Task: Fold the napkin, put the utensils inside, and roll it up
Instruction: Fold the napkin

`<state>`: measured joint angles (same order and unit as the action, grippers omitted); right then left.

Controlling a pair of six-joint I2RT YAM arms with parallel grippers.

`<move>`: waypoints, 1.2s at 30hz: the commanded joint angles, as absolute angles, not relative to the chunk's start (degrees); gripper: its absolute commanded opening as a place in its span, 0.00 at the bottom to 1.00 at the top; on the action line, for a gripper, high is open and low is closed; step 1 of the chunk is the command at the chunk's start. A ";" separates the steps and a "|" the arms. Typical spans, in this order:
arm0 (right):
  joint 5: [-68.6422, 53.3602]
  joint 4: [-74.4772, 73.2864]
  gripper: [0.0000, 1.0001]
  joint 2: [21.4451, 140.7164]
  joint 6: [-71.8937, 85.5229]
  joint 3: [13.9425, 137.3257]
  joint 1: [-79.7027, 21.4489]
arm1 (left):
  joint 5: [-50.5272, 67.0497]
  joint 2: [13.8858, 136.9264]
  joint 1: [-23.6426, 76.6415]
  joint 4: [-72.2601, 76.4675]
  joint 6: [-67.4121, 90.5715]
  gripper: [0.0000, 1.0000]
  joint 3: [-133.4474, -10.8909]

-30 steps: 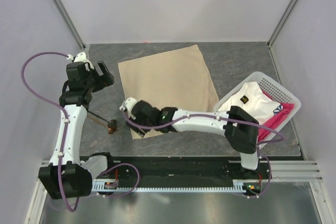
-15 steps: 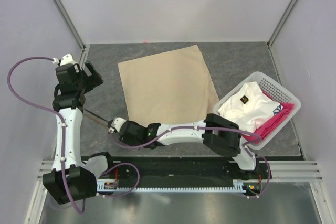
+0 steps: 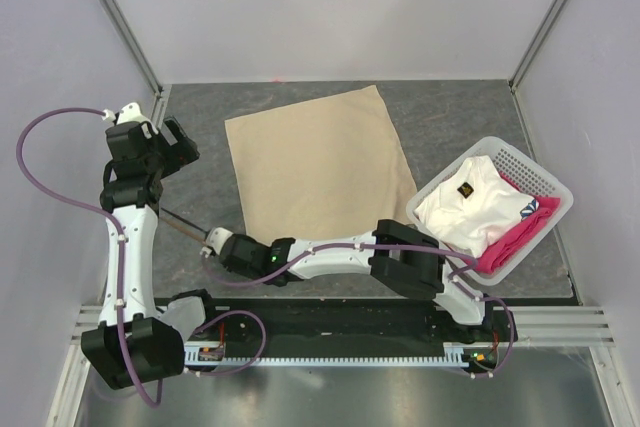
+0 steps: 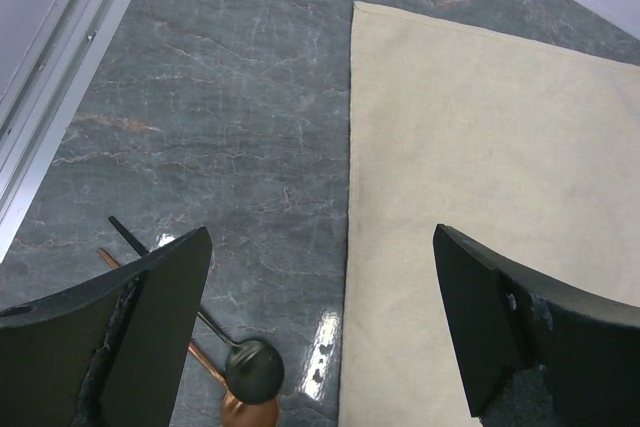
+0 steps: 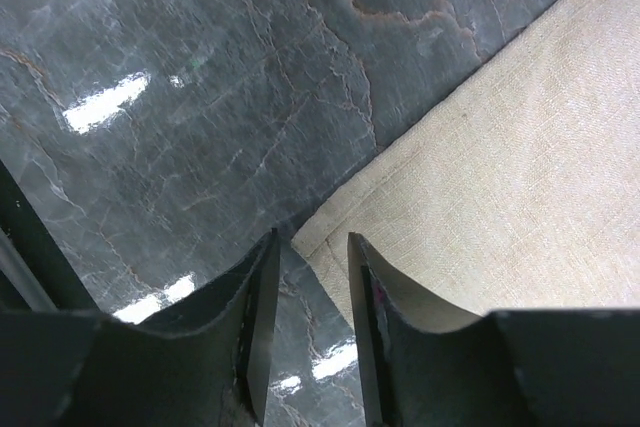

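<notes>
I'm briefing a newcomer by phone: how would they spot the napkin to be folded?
Start at the dark grey marbled table. Spread flat across its middle lies the napkin, a large plain beige-tan cloth. Unlike the white cloth and pink-red cloth, bunched in the white basket at the right, it lies open on the table itself.

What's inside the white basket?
The basket holds a white cloth and a pink-red cloth beside it. Whatever lies under them is covered, so I cannot tell.
</notes>
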<state>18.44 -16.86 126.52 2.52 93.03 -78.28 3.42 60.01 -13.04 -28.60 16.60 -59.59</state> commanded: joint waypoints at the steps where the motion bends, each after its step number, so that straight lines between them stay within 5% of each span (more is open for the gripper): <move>1: 20.65 -18.54 0.40 127.62 2.72 95.19 -78.66 | 4.66 59.77 -13.10 -27.16 17.40 1.00 -59.85; 10: 19.34 -20.21 0.21 128.67 6.94 94.22 -78.05 | 4.57 59.42 -13.10 -27.25 17.40 1.00 -59.85; 14: 15.75 -19.78 0.01 129.20 7.38 94.13 -77.87 | 4.40 59.24 -13.10 -27.25 17.40 1.00 -59.85; 23: 7.03 -14.42 0.00 126.13 8.61 95.36 -77.96 | 3.69 59.15 -13.09 -27.16 17.31 1.00 -59.85; 36: 13.62 -13.10 0.00 121.38 9.93 94.93 -76.39 | 2.64 58.80 -13.10 -27.25 17.05 1.00 -59.94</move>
